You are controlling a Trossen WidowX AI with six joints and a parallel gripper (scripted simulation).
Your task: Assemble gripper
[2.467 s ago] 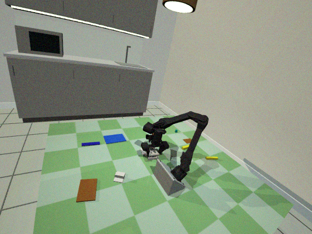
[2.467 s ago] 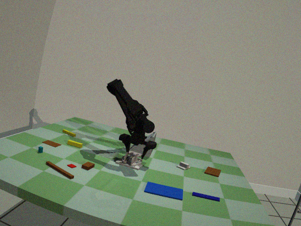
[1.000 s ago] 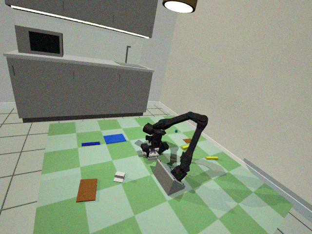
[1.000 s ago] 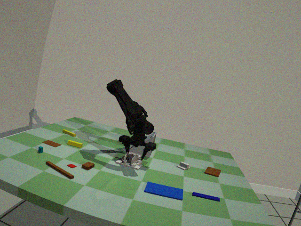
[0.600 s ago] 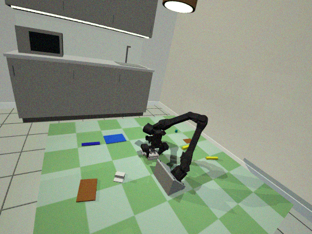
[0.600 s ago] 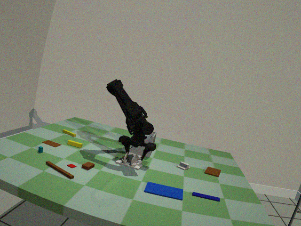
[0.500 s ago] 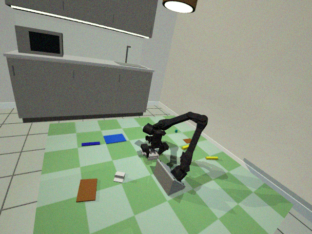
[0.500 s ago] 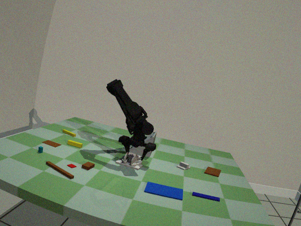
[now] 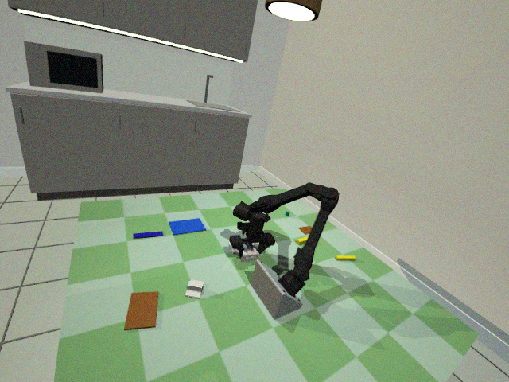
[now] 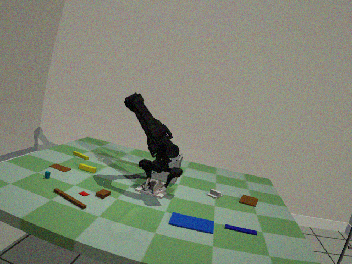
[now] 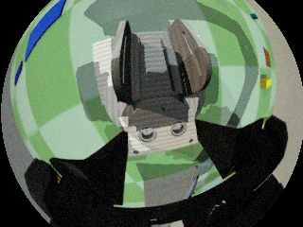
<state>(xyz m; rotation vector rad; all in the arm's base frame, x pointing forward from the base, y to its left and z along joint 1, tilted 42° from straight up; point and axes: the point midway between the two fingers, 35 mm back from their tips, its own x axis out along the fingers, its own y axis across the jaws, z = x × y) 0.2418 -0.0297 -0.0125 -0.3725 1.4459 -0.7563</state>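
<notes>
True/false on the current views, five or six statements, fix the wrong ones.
1. The gripper is clamped shut on the blue plate. False: it is down at the pale assembly, and the blue plate lies apart on the checkered surface.
2. The wrist view shows two round, ringed features side by side on the pale assembly. True.
3. The teal piece lies on top of the blue plate. False: it stands on the checkered surface, away from the plate.
4. Two yellow bars lie apart from each other. True.
5. The red piece is a tall block. False: it is thin and flat.
</notes>
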